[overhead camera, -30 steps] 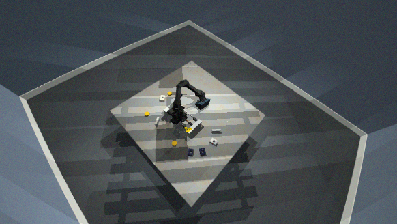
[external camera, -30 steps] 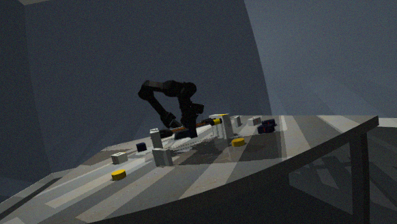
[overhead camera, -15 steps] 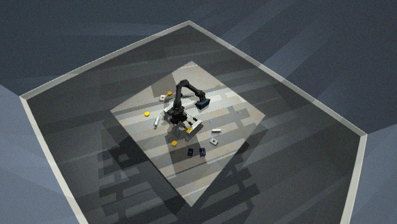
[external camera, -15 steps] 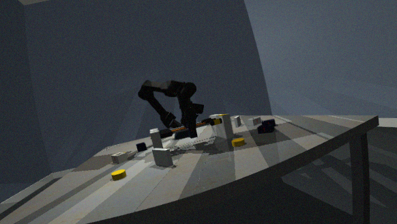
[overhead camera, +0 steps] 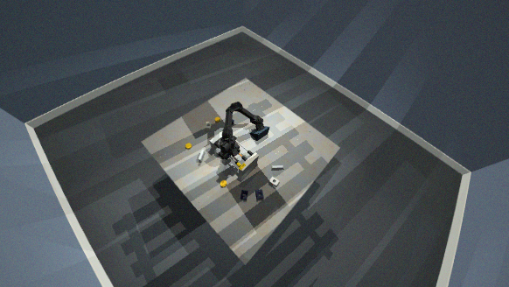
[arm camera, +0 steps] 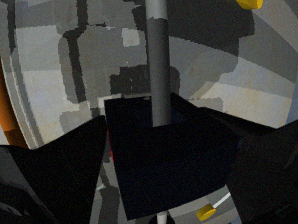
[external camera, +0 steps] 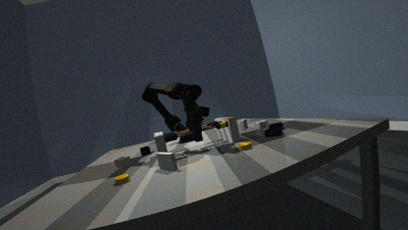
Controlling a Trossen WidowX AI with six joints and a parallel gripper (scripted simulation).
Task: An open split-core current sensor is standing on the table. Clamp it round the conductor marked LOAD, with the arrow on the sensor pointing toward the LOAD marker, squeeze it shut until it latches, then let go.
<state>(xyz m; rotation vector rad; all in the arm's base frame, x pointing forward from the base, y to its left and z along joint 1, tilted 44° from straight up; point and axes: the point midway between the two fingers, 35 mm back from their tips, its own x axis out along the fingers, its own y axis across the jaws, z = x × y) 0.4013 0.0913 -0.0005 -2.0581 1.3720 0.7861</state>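
Observation:
My gripper (overhead camera: 259, 130) (external camera: 196, 134) (arm camera: 152, 117) is shut on the dark blue current sensor (overhead camera: 259, 134) (arm camera: 173, 163). In the wrist view a grey conductor rod (arm camera: 156, 50) runs down into the sensor's top and comes out again below it. A small yellow marker (arm camera: 206, 213) lies beyond the sensor's lower right corner. An orange conductor (arm camera: 5, 119) (external camera: 185, 132) runs alongside at the left edge. The conductors span two white posts (external camera: 160, 141) (external camera: 231, 129), with a yellow collar (external camera: 223, 124) near the right one. I cannot tell whether the sensor is latched or where its arrow points.
Yellow discs (external camera: 122, 179) (external camera: 245, 146) lie on the table. A white block (external camera: 167, 160) stands in front of the fixture. Dark blocks (external camera: 275, 130) (overhead camera: 251, 194) and small white blocks (overhead camera: 276, 167) lie to the right. The table edge (external camera: 315, 158) is near.

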